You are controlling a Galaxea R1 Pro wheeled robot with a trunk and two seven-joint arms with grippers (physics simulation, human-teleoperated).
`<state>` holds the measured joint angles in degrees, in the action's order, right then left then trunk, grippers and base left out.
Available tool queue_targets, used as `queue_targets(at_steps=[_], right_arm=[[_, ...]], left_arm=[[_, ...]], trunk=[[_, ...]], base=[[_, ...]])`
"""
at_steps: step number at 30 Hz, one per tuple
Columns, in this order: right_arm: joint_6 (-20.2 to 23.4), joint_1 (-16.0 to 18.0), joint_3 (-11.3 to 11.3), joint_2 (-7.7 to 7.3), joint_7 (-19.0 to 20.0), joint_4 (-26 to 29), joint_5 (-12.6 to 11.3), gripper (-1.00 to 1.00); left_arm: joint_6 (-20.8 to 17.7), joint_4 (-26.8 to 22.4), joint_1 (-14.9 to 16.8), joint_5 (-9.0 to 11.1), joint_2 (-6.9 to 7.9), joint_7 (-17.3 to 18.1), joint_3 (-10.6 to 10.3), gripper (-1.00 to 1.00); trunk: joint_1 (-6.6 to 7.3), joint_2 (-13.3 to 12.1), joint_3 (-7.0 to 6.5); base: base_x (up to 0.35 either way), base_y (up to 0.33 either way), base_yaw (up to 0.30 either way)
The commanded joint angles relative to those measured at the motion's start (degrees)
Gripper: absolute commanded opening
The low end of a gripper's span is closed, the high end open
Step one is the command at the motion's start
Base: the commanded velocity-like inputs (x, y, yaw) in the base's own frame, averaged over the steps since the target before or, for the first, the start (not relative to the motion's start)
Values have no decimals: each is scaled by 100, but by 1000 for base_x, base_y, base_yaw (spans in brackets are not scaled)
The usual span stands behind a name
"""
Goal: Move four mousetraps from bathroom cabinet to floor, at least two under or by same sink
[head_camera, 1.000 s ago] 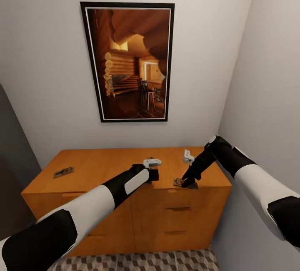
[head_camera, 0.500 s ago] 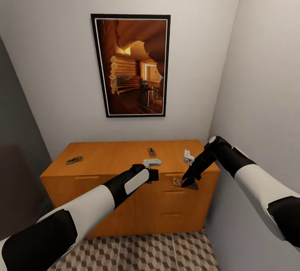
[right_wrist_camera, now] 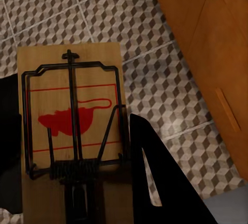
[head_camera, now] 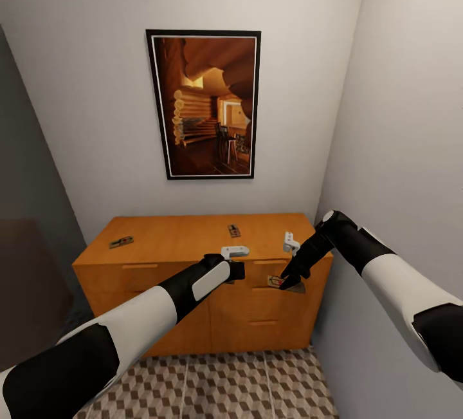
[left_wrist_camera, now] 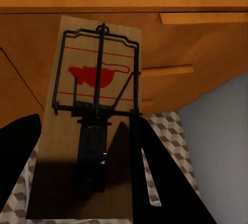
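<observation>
Currently both my jaws were clamped, each on one mousetrap: the left gripper on a trap, the right gripper on another trap. Two more lay on the cabinet. I judged I should lower both flat onto the tiled floor, beside the sink.

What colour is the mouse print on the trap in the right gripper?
Red, on the tan mousetrap; clearest in the right wrist view.

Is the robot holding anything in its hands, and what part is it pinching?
Yes, each gripper holds a mousetrap by the spring end of its wooden board: the left gripper's mousetrap and the right gripper's mousetrap.
</observation>
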<state>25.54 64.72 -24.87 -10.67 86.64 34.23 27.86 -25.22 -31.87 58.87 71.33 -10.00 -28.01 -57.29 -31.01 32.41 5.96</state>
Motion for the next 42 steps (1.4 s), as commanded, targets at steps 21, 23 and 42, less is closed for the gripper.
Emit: queue_targets(at_steps=[21, 23, 42], right_arm=[[-1110, -34, 144, 272, -2977, -3298, -929, -100], [-1237, -96, 157, 274, -3621, -3623, -1454, -100], [-3926, -3033, 167, 292, -8035, -3854, -4394, -100]], left_arm=[[1051, 2618, -894, -11, 0, 1181, -45, -100], [1317, 2967, -1139, -13, 0, 1487, -45, -100], [4594, 3336, -3534, -6, 1242, 2310, -44, -100]], trunk=[[-3, 11, 12], [-3, 11, 12], [-3, 11, 12]], base=[[-1, 0, 0], [0, 0, 0], [0, 0, 0]])
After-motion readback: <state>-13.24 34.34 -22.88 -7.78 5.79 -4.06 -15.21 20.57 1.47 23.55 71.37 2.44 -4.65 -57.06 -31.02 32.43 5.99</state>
